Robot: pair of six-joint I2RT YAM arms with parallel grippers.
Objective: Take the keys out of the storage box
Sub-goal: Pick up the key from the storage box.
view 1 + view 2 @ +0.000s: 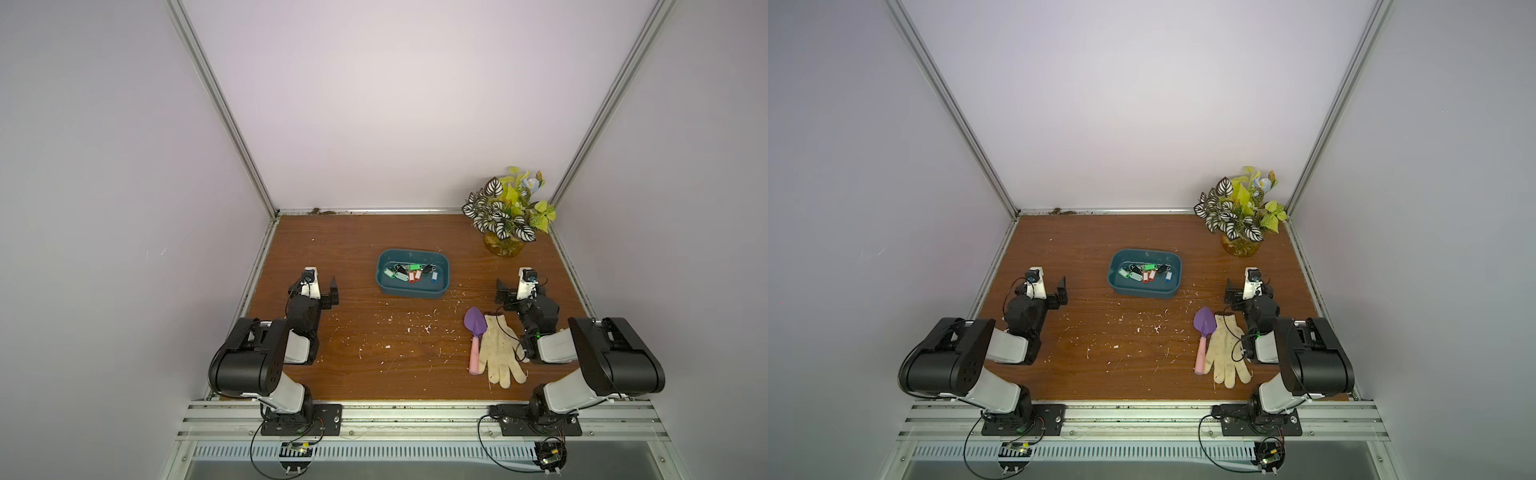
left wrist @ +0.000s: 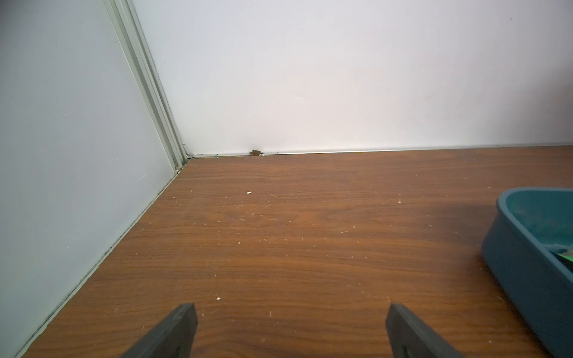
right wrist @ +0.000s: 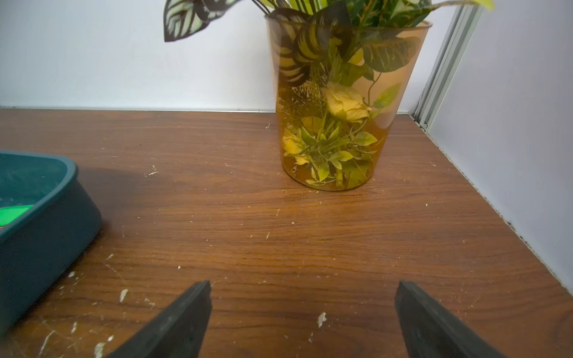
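Your small metal keys with coloured plastic tags [image 1: 411, 274] lie heaped inside the shallow dark teal plastic storage box [image 1: 412, 293]. Your left gripper [image 1: 333, 293] and right gripper [image 1: 500, 293] flank that box, well apart from it, fingers spread, holding nothing.

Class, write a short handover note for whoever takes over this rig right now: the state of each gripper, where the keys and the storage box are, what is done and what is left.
left gripper: open, empty, low over the table, beside the storage box and apart from it.
right gripper: open, empty, on the box's other side, also apart from it.
storage box: mid-table, resting flat.
keys: heaped inside the box; none seen on the table.
Done: nothing yet.
Left: take every key out of the box.
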